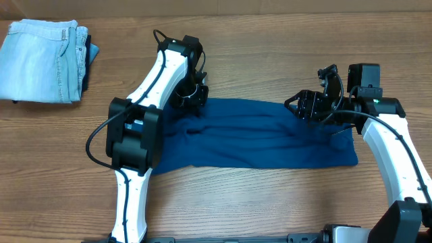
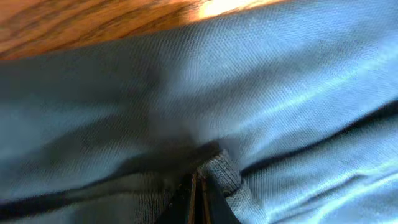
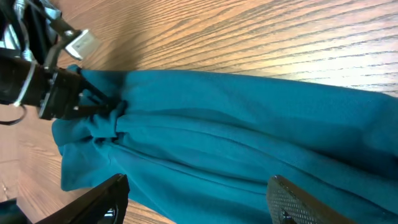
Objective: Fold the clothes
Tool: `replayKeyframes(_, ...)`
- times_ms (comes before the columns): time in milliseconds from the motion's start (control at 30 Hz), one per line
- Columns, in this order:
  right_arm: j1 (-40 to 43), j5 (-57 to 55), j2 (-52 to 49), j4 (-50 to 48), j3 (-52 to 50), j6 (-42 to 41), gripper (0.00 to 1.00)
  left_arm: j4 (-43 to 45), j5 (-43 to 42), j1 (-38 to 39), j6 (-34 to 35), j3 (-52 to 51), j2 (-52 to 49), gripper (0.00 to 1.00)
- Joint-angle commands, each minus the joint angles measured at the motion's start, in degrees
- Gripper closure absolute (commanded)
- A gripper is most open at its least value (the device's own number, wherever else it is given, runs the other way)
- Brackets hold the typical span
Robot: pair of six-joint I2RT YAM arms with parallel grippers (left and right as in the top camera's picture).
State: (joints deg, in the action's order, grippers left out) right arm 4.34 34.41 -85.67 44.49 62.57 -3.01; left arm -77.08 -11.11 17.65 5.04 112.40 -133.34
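Note:
The clothes are a deep teal polo shirt (image 1: 270,138), lying as a long, wrinkled band across the middle of the table. My left gripper (image 1: 192,104) is at its far left corner, shut on a pinch of the fabric. In the left wrist view the fingers (image 2: 199,190) are pressed together against a ribbed edge of the shirt (image 2: 280,81). The right wrist view shows the fabric bunched where that gripper (image 3: 93,104) holds it. My right gripper (image 1: 300,108) hovers open over the shirt's far right part. Its fingers (image 3: 199,199) are spread wide above the cloth (image 3: 249,124), holding nothing.
Folded pale blue jeans (image 1: 44,61) lie at the far left corner of the wooden table (image 1: 270,202). Bare wood shows in front of and behind the shirt.

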Motion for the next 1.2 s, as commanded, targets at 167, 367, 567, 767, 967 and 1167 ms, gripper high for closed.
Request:
replayKeyframes(167,-0.42,-0.9,-0.07,-0.02,0.87,0.0,0.26,-4.85,4.04,1.92,4.46,0.94,11.37,0.96)
replayKeyframes(367,-0.42,-0.87,-0.07,-0.04,0.87,0.0,0.26,-10.64,3.87,5.07,6.88,0.83,11.54,0.96)
replayKeyframes(567,-0.42,-0.87,-0.07,0.04,0.87,-0.02,0.27,-14.58,4.17,8.37,10.32,0.81,11.54,0.95)
replayKeyframes(767,-0.42,-0.9,-0.07,0.17,0.87,0.0,0.27,-19.78,6.29,9.55,12.61,0.79,11.54,0.87)
replayKeyframes(967,-0.42,-0.9,-0.07,0.17,0.87,0.0,0.27,-19.76,8.5,10.12,12.87,0.7,11.54,0.61)
replayKeyframes(1167,-0.42,-0.9,-0.07,0.17,0.87,0.0,0.27,-19.21,20.79,8.26,15.85,0.7,11.54,0.55)
